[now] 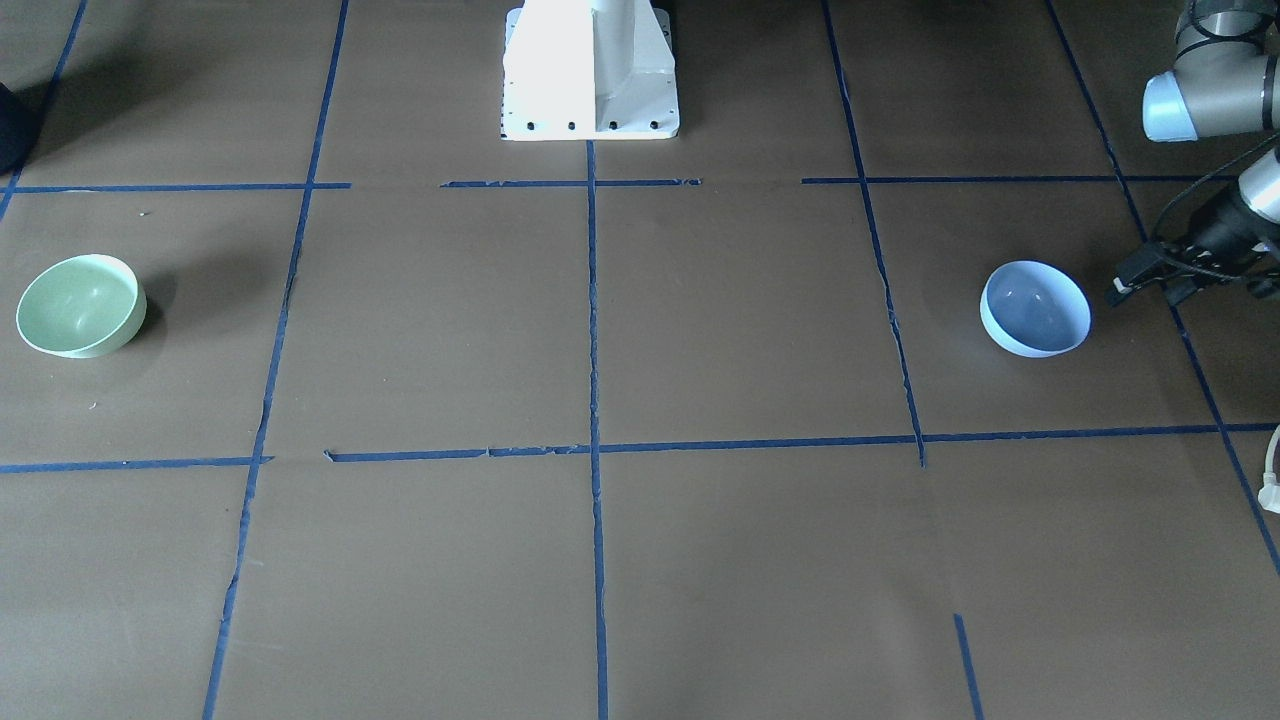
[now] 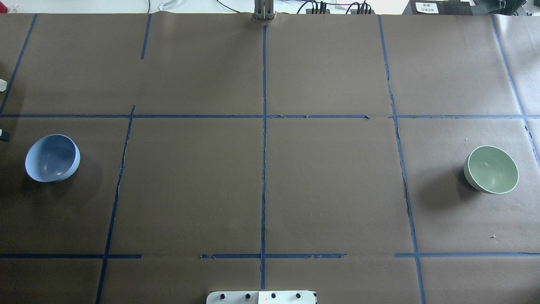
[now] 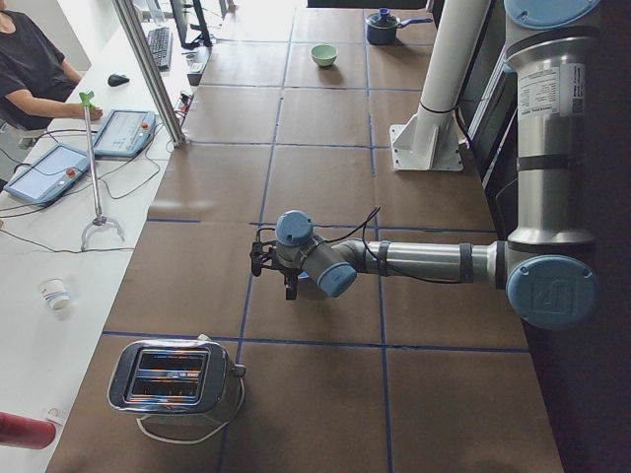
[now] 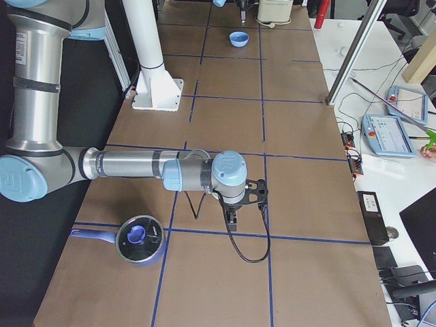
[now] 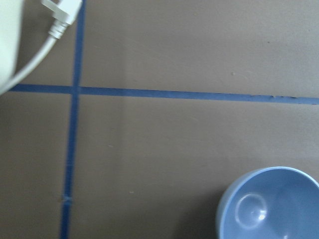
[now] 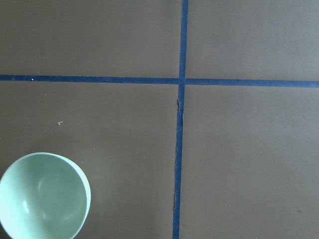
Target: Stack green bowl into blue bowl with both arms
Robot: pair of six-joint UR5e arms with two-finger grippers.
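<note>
The green bowl (image 1: 81,305) stands upright on the brown table at the robot's right end; it also shows in the overhead view (image 2: 491,169) and low left in the right wrist view (image 6: 44,196). The blue bowl (image 1: 1035,308) stands upright at the robot's left end (image 2: 52,158) and shows low right in the left wrist view (image 5: 271,204). My left gripper (image 1: 1145,290) hovers just beside the blue bowl, on its outer side, open and empty. My right gripper (image 4: 245,201) hangs above the table near the green bowl's end; it is open.
The white pedestal base (image 1: 590,70) stands at the middle of the robot's side. A toaster (image 3: 177,379) with a white cord (image 5: 55,25) sits beyond the blue bowl. A blue lidded pot (image 4: 138,238) sits beyond the green bowl. Blue tape lines grid the table.
</note>
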